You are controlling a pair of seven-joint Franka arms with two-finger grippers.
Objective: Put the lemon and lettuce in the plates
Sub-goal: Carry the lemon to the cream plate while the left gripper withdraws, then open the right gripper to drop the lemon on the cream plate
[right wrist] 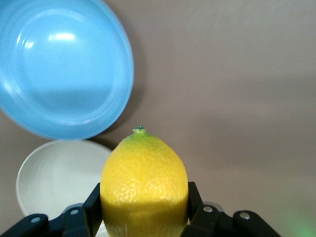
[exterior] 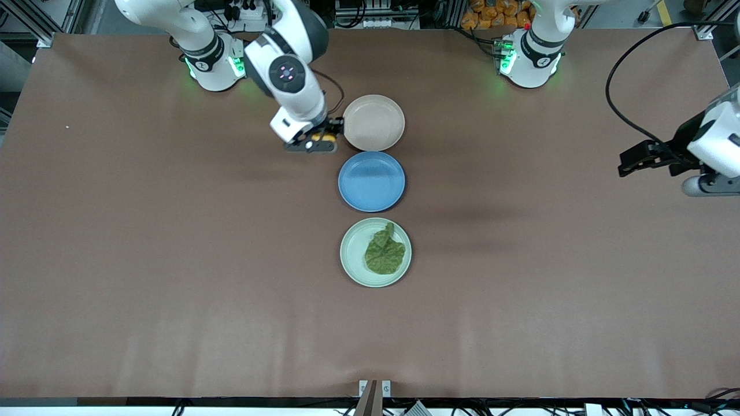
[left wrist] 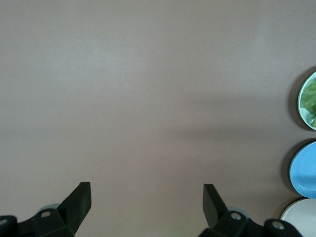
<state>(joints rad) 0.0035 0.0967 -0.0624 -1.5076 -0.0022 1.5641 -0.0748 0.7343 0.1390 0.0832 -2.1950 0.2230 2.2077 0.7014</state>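
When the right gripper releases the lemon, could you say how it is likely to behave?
The lemon, clamped in the right gripper beside the beige-pink plate, looks rounded and firm, so it will probably roll. The plate's raised rim should likely contain it.

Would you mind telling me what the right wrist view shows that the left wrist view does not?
Only the right wrist view shows the lemon, clamped in the right gripper. Only the left wrist view shows the lettuce on the mint green plate, plus the open, empty left gripper. Both share the blue plate, the beige-pink plate and the brown table.
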